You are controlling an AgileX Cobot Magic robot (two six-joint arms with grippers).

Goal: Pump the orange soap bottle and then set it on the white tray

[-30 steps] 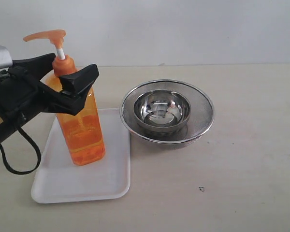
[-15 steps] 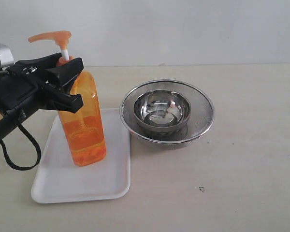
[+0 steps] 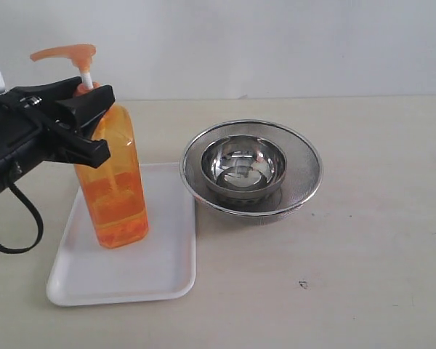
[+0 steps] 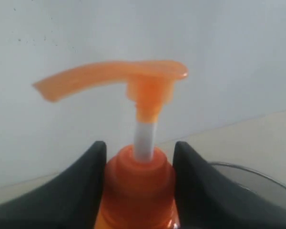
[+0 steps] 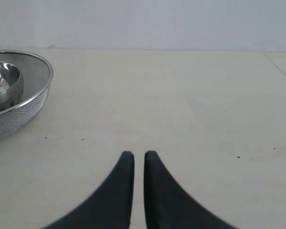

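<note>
Within left pincer (image 4: 139,157), orange soap bottle (image 3: 120,196)

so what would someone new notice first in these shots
The bright orange soap bottle at the left, over the white tray, with the black left pincer clamped round its neck. To its right, a shiny steel bowl sits inside a mesh strainer.

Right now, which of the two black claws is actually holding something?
The left gripper: it clamps the orange soap bottle at the neck. The right gripper is shut, empty.
</note>
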